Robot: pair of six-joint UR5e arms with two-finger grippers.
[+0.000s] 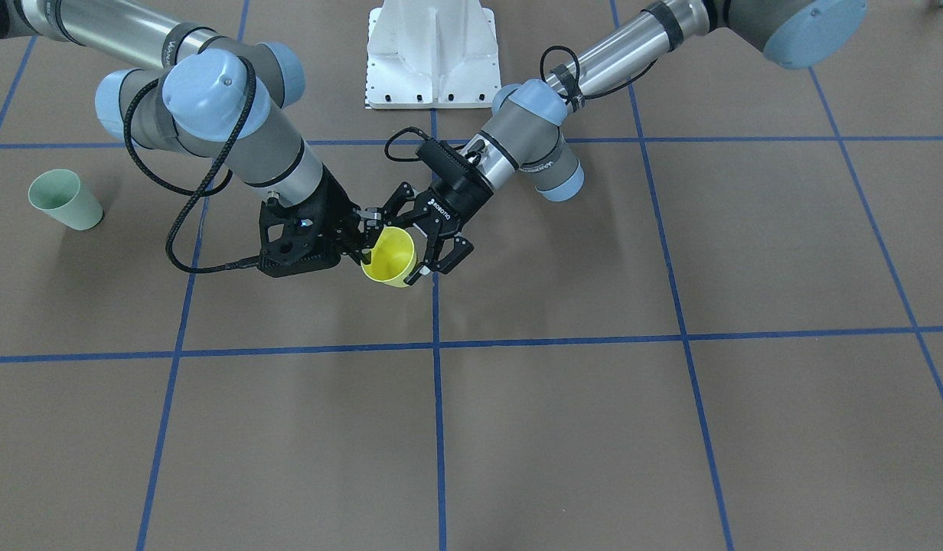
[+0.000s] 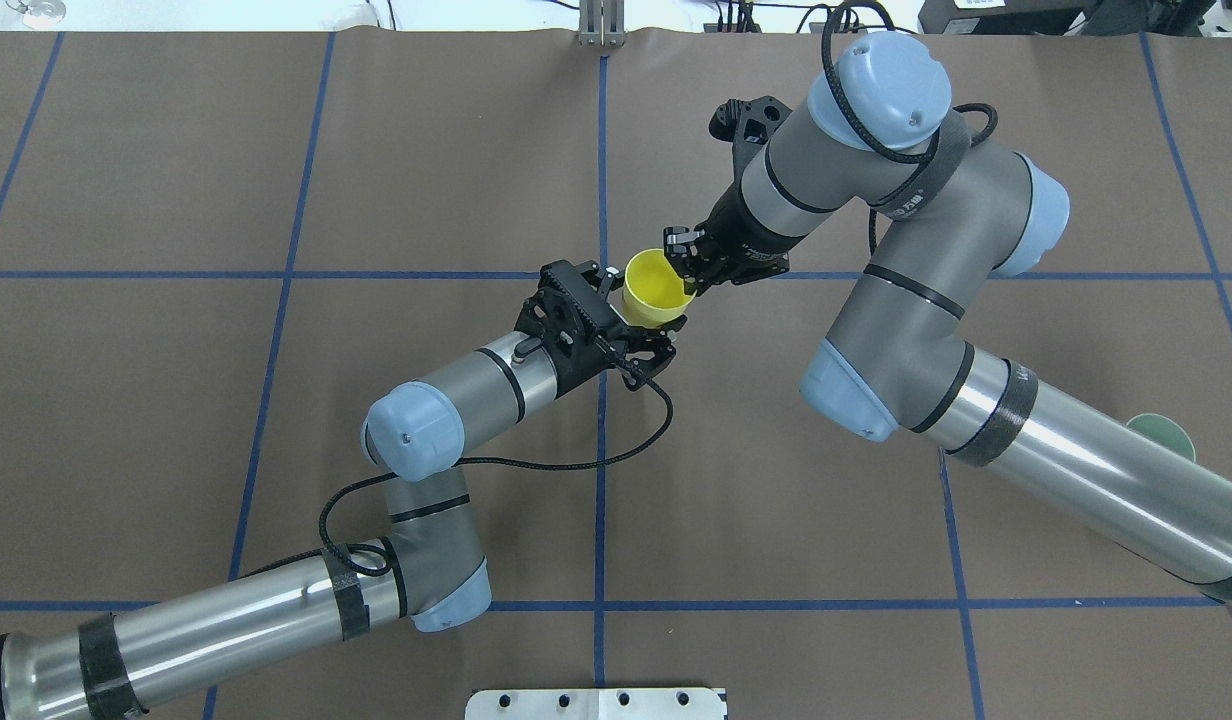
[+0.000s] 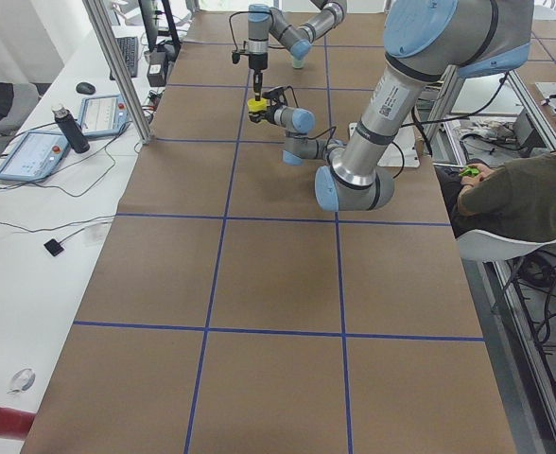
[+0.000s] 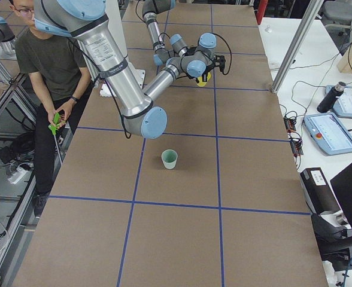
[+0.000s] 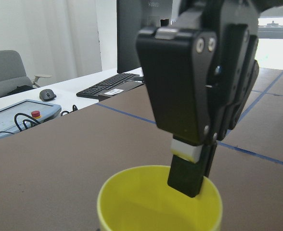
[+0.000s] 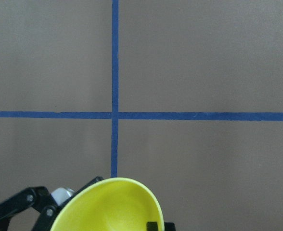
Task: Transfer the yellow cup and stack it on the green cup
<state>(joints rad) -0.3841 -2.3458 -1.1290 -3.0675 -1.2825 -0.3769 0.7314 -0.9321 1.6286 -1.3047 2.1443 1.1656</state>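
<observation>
Hand-over: the right gripper [image 1: 367,233] pinched the rim of the yellow cup [image 1: 391,259], one finger inside. The left gripper [image 2: 644,318] flanked the cup's body, clamped or slack I could not tell. A clean transfer seemingly needed the left opening evenly before the right carried off toward the green cup [image 1: 64,199], well apart on its far side.

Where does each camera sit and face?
Front-facing: across the table, facing the robot's base; left arm on its right.
Overhead: behind the base, looking down; both arms.
Exterior left: table end; left arm near.
Exterior right: opposite end; right arm near, green cup.
Left wrist: faces right gripper, finger inside yellow cup.
Right wrist: faces table; cup rim below.
All share the yellow cup.
</observation>
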